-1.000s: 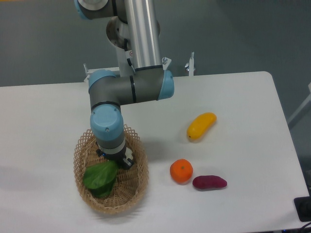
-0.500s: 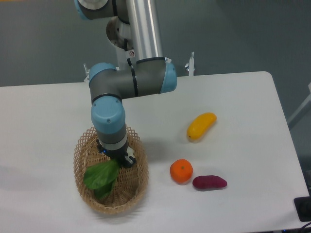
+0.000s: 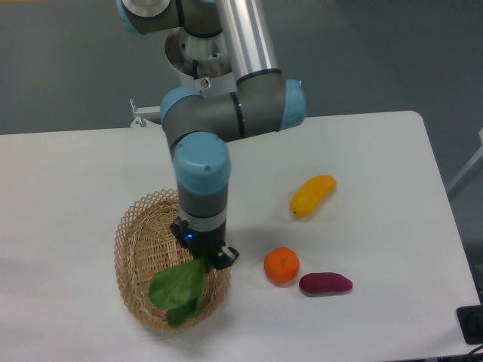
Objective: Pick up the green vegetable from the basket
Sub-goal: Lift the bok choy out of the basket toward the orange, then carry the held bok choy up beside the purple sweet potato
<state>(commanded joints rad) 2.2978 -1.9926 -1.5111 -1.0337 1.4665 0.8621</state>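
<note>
The green vegetable [image 3: 179, 290], with broad dark green leaves, hangs from my gripper [image 3: 207, 259] over the right part of the tan wicker basket [image 3: 143, 245]. Its stem end is hidden between the fingers. The gripper is shut on the vegetable and holds it lifted above the basket's floor, leaves drooping down to the left. The arm's wrist stands upright above the basket's right rim.
A yellow fruit [image 3: 312, 194] lies to the right on the white table [image 3: 377, 166]. An orange [image 3: 281, 265] and a purple oblong vegetable [image 3: 325, 283] lie just right of the basket. The table's right edge is near a dark object [image 3: 472, 324].
The gripper has moved right and up with the green vegetable in it. The vegetable has shifted from the basket's middle toward its right rim.
</note>
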